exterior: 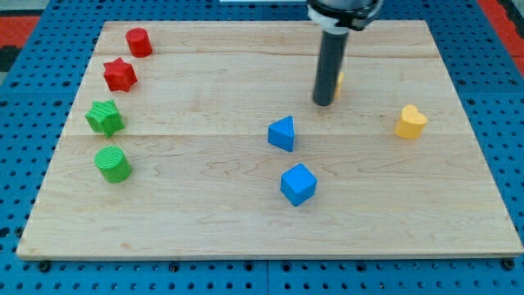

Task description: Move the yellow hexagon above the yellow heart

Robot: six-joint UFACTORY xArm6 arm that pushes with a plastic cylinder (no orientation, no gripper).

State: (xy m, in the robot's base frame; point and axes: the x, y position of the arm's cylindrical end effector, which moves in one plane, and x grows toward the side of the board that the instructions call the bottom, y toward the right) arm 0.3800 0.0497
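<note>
While our tip hides all but a sliver of the yellow hexagon at the far centre, we risk it slipping off the jawless rod short of the yellow heart at right.

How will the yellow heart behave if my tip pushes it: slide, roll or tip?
The yellow heart looks squat and flat-based, so it likely slides rather than tips. Its lobed outline may make it spin under an off-centre push. The smooth wooden board should offer little grip.
</note>
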